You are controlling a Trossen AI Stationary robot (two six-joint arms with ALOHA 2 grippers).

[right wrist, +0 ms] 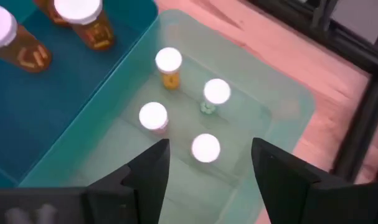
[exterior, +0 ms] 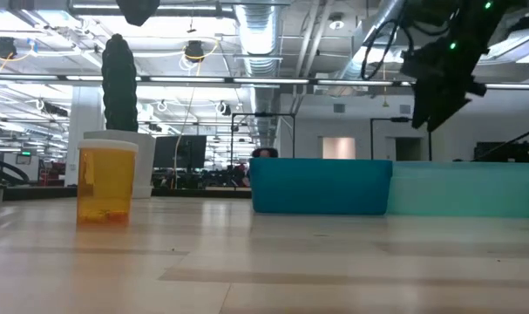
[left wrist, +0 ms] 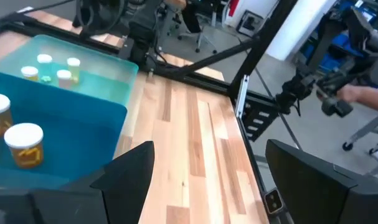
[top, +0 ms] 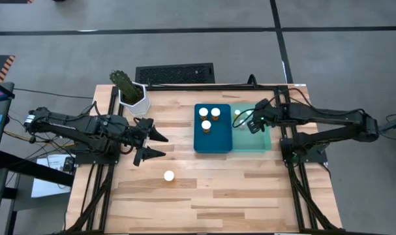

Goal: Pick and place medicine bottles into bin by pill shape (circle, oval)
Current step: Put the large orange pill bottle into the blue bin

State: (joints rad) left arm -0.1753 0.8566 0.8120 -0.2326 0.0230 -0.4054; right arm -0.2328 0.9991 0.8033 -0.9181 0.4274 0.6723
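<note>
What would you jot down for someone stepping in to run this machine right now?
Left gripper: open, empty, over bare table left of the dark blue bin.
Right gripper: open, empty, above the pale green bin.
Done: three bottles stand in the dark blue bin, four bottles in the pale green bin.
Left: one bottle stands alone on the table, nearest the left gripper. Judge its pill shape, then bin it.

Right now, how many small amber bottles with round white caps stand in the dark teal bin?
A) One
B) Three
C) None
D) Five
B: the high view shows three white-capped bottles inside the dark teal bin.
</note>
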